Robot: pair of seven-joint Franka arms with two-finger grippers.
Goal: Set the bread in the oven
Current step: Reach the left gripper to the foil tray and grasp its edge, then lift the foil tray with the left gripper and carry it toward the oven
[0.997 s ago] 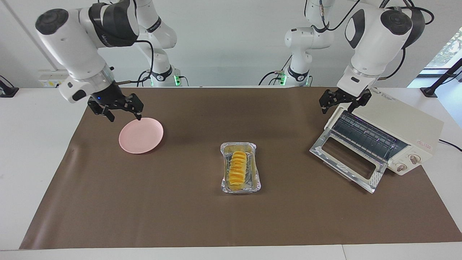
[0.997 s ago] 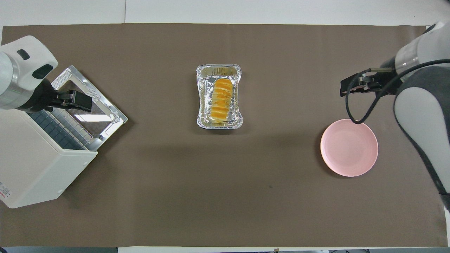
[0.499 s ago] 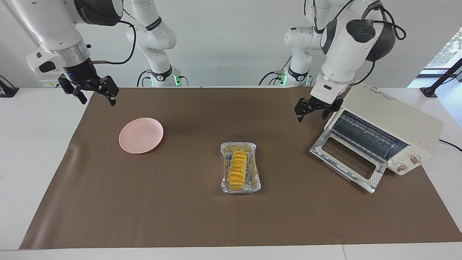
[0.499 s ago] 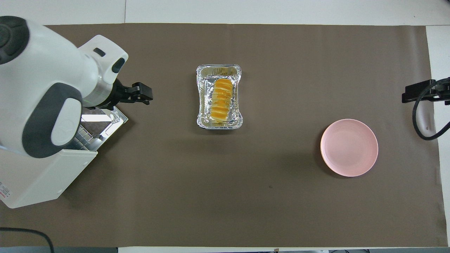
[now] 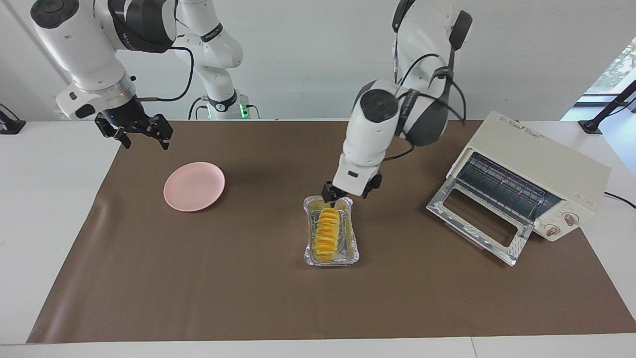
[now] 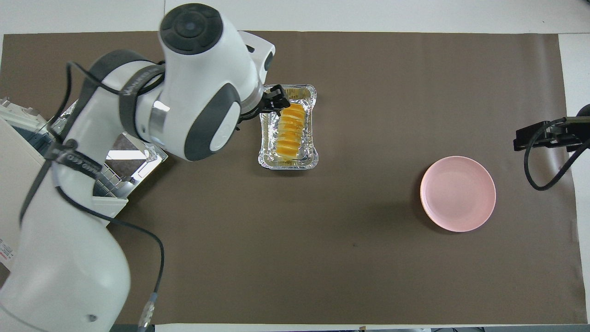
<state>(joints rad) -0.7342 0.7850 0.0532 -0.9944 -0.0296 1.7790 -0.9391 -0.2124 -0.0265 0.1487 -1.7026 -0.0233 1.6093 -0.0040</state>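
Observation:
The bread, a ridged yellow-orange loaf, lies in a crinkled foil tray in the middle of the brown mat. My left gripper hangs open just above the tray and the bread, holding nothing. The cream oven stands at the left arm's end of the table with its glass door dropped open; the left arm hides part of it in the overhead view. My right gripper waits open and empty over the mat's edge by the pink plate.
A round pink plate sits on the mat toward the right arm's end. The brown mat covers most of the white table. The left arm stretches over the mat between the oven and the tray.
My left gripper has swung from beside the oven's top to above the tray and bread. The right gripper moved sideways from near the plate and now hovers by the mat's edge.

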